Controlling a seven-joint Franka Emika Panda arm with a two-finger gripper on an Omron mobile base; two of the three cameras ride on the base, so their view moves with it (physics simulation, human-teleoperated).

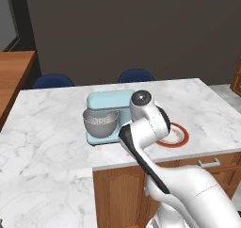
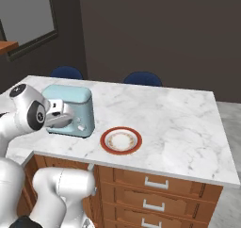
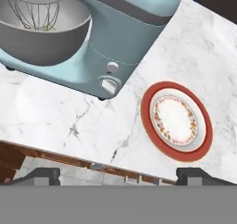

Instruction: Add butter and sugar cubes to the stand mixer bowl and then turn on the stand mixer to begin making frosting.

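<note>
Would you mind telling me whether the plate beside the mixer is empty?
Empty. The hand view shows the plate with its patterned white centre bare, lying flat on the counter beside the stand mixer.

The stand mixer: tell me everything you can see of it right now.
The stand mixer is light blue and smooth, with a flat base, a boxy head lowered over the stand mixer bowl, and a wire whisk hanging inside it. Two pale round controls sit on its side facing the counter's front edge. It stands upright on the marble counter, apart from the plate. Nothing grips it.
</note>
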